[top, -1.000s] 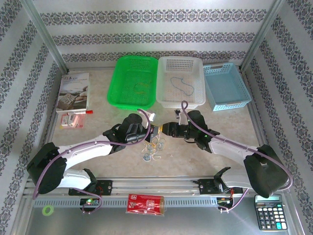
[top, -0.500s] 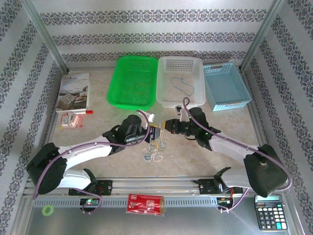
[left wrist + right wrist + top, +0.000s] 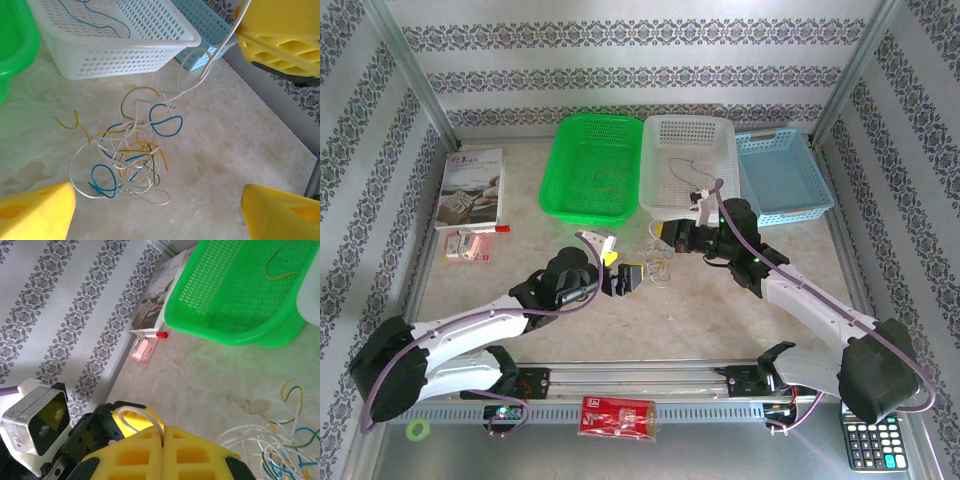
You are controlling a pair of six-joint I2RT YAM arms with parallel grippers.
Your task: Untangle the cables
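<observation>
- We see the right gripper point(image 3: 162, 432) with its yellow fingers pressed together, pinching a loop of white cable point(image 3: 150, 416) between them.
- From that pinch the white cable runs down into the cables point(image 3: 132, 150), a loose knot of yellow, blue and white loops.
- The knot sits low over the tabletop point(image 3: 520, 250). We cannot tell whether its lowest loops rest on the surface or hang just clear of it.
- From above, the knot lies between the two grippers, just in front of the near wall of the white basket point(image 3: 690, 122).
- The left gripper point(image 3: 625, 275) is spread wide and holds nothing. In its wrist view its yellow fingers point(image 3: 35, 212) stand at the two lower corners, with the knot ahead of them and apart from both.
- A single blue cable point(image 3: 695, 175) lies inside the white basket.
- A thin yellowish cable point(image 3: 282, 262) lies in the green basket point(image 3: 560, 160), which touches the white basket's left side.
- The blue basket point(image 3: 820, 180) stands just to the right of the white one.
- At the left of the tabletop we see a booklet point(image 3: 470, 188) with a small pink packet point(image 3: 470, 245) just below it.
- A calculator point(image 3: 872, 432) lies at the near right corner.
</observation>
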